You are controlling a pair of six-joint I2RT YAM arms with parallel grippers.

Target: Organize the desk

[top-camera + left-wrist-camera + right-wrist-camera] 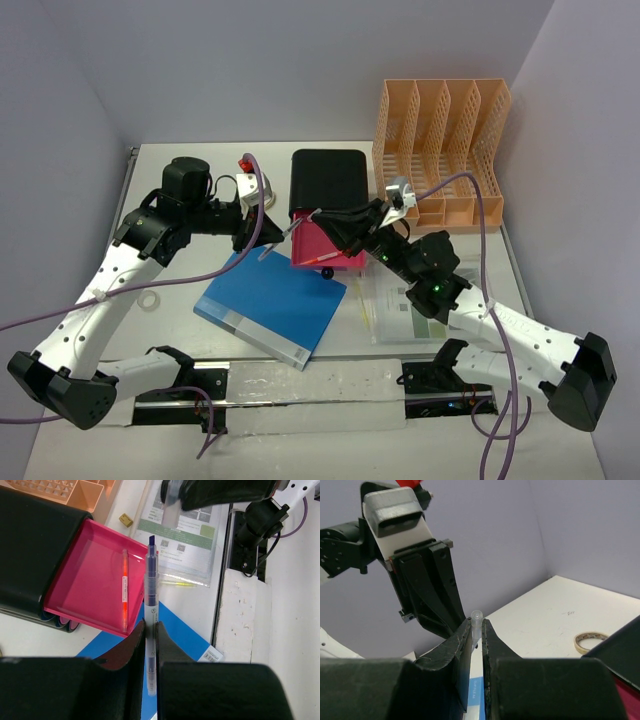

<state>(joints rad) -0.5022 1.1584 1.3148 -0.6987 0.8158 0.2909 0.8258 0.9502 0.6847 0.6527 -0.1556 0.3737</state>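
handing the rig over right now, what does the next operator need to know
Grippers: left gripper shut on an uncapped purple pen, held by the open pink drawer. right gripper shut on a small clear piece, probably the cap.
Done: orange pen lies in the drawer.
Left: blue folder, yellow pen, tape ring and paper sleeve are loose on the desk.

Legible nowhere: blurred print on the green-and-white laminated sheet (185, 545) ahead of the left claw (150, 626), a tiny white label on the thin orange pen (124, 587) just left of its tips, and faint marks along the clear purple-tipped highlighter (151, 595) pinched between them.
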